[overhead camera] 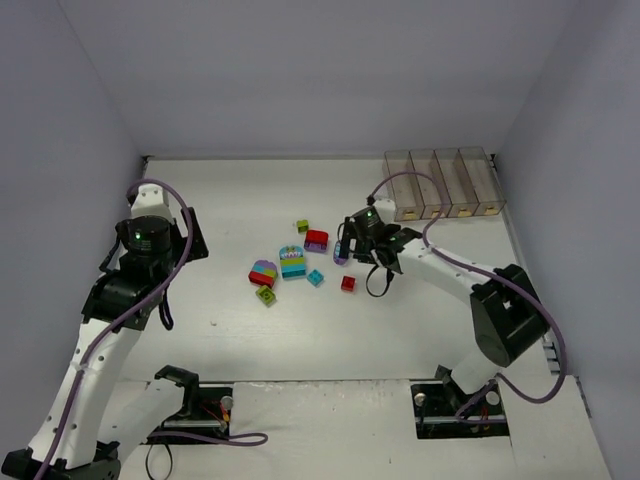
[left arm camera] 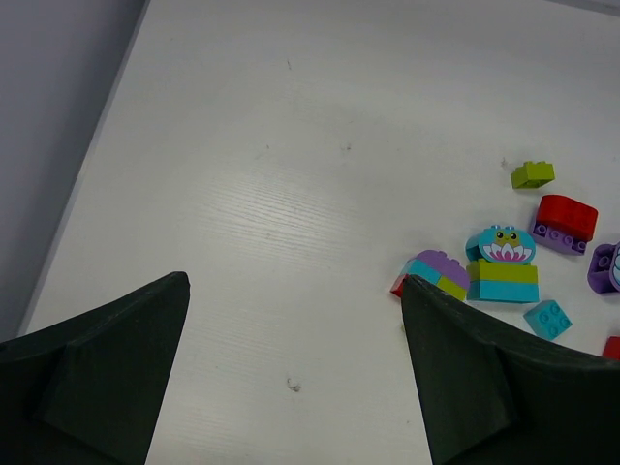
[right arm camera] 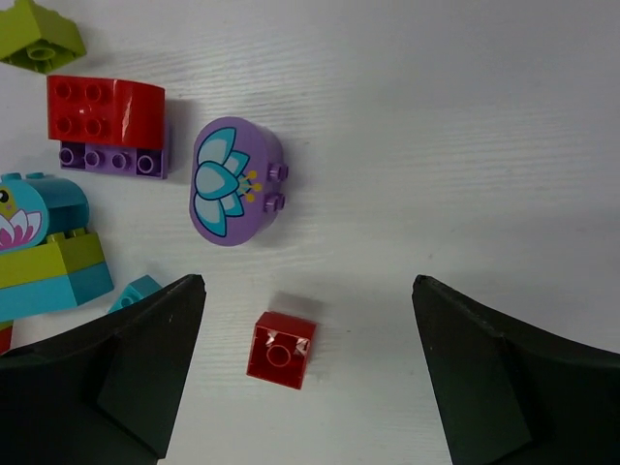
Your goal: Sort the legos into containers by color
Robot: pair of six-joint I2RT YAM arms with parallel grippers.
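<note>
My right gripper (right arm camera: pixel 308 291) hung with its fingers spread wide and nothing between them. My left gripper (left arm camera: pixel 291 291) gaped the same way over the white table (left arm camera: pixel 291 145). The small square red plastic brick (right arm camera: pixel 281 350) lay between my right fingers but off-centre, so I judged that closing might shove it sideways, or snag the little teal brick (right arm camera: pixel 136 291) just beside one finger. The rounded purple flower-printed brick (right arm camera: pixel 235 194) lay just beyond the fingertips. The row of clear plastic containers (overhead camera: pixel 445 185) stood well apart.

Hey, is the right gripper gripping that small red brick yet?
No, the small red brick lies on the table between the fingers of the open right gripper, touching neither.
</note>
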